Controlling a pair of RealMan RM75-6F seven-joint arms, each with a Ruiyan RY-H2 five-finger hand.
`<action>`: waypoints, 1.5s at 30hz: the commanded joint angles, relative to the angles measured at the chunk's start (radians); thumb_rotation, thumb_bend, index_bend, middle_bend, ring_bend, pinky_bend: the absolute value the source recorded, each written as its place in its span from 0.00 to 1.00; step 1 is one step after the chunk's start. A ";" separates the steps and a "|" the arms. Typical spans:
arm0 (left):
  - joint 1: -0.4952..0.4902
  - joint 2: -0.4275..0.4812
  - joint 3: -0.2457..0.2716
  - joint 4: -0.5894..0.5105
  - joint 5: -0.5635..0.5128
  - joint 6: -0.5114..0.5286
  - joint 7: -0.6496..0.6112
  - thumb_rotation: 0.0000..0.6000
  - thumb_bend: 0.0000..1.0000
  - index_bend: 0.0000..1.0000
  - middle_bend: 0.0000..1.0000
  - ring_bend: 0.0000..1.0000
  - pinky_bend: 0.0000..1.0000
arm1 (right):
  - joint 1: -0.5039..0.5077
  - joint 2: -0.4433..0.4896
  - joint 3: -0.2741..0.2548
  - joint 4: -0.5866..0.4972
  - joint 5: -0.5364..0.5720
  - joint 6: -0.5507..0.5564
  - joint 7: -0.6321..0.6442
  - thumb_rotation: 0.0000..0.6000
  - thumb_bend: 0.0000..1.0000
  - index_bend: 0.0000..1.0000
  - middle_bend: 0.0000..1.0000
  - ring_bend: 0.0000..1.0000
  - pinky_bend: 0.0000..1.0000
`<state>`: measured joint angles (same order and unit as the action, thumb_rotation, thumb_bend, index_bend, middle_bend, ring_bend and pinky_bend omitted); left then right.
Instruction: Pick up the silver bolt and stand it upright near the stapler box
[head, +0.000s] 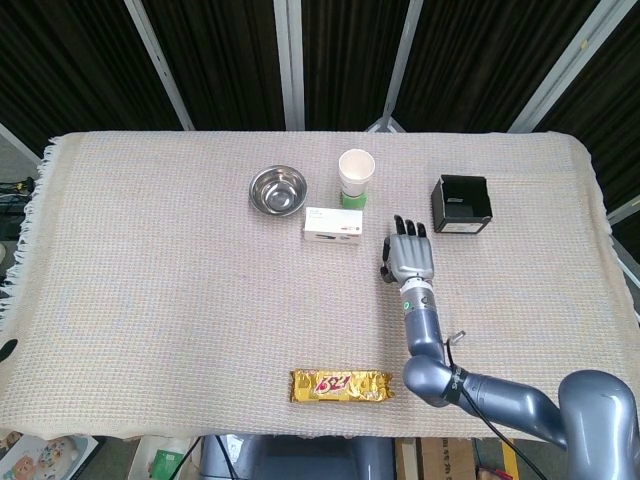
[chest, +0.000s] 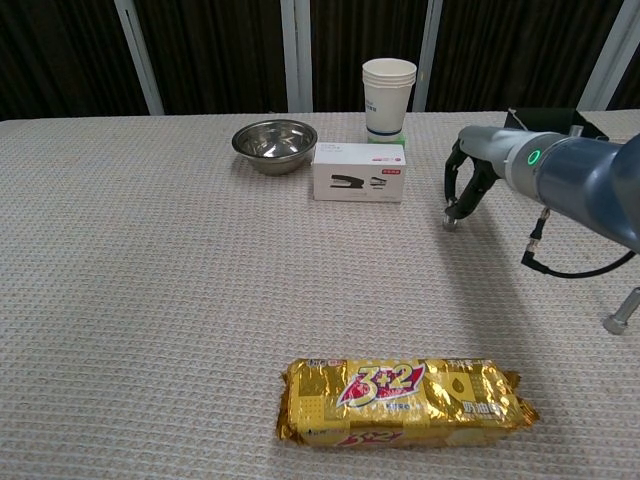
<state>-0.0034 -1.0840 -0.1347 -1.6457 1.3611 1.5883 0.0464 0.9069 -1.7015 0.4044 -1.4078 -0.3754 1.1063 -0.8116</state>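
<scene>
Nearest the robot, a yellow foil snack bar (chest: 405, 402) lies flat on the woven tablecloth (chest: 150, 290). To its right, at the edge of the chest view, a silver bolt (chest: 621, 312) stands upright on its head on the cloth, apart from everything; in the head view it (head: 459, 337) shows just beside the right forearm, well short of the hand. Judged small, rigid, smooth metal: light but slippery, apt to roll, best pinched across the shank just under the head, so the flat head can go down as a base. Further on, the right hand (chest: 468, 183) hangs over bare cloth, fingers (chest: 452, 214) curled downward and holding another silver bolt, head down; whether it touches the cloth cannot be told. Left of it stands the white stapler box (chest: 359, 171). Beyond: steel bowl (chest: 274, 145), stacked paper cups (chest: 388, 96), black open box (head: 461, 203). Left hand not seen in either view.
</scene>
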 joint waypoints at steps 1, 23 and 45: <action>-0.001 0.000 0.000 0.000 0.000 -0.001 0.000 1.00 0.04 0.04 0.00 0.00 0.03 | 0.004 0.002 -0.004 0.001 0.007 -0.001 0.000 1.00 0.36 0.60 0.00 0.00 0.00; 0.000 -0.001 0.000 -0.001 -0.001 0.000 0.001 1.00 0.04 0.04 0.00 0.00 0.03 | 0.022 0.021 -0.024 -0.013 0.045 0.008 0.000 1.00 0.36 0.47 0.00 0.00 0.00; 0.003 0.000 -0.001 -0.001 -0.001 0.006 -0.001 1.00 0.04 0.04 0.00 0.00 0.03 | -0.025 0.254 -0.038 -0.339 0.050 0.111 -0.020 1.00 0.35 0.36 0.00 0.00 0.00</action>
<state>-0.0004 -1.0842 -0.1360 -1.6468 1.3606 1.5947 0.0450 0.9046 -1.4903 0.3685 -1.6988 -0.3009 1.1913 -0.8527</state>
